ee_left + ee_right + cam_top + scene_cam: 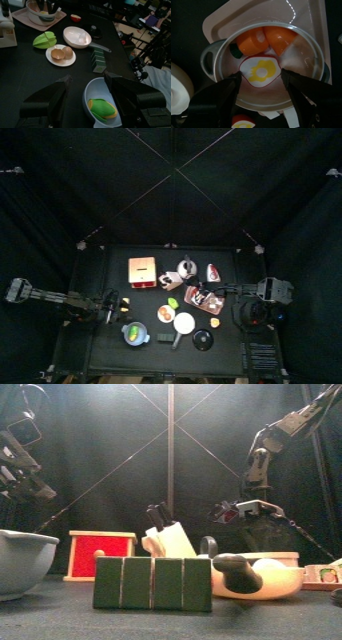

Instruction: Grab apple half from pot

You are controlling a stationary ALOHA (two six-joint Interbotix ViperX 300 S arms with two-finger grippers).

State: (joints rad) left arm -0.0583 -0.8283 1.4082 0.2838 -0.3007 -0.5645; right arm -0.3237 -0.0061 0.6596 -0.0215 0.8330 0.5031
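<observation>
The right hand (261, 80) is wide open above the pot (308, 50). Inside, the apple half (259, 71) lies cut face up, touching two orange pieces (271, 37). The left hand (87, 87) is open too.

Black curtains (80, 178) enclose the small black bench (107, 343); thin poles (170, 444) cross above the bench.

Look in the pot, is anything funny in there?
A bit! The pot under the right claw holds a mix: orange pieces crowd one side and an apple half lies cut face up against them. Nothing looks spilled or broken.
</observation>
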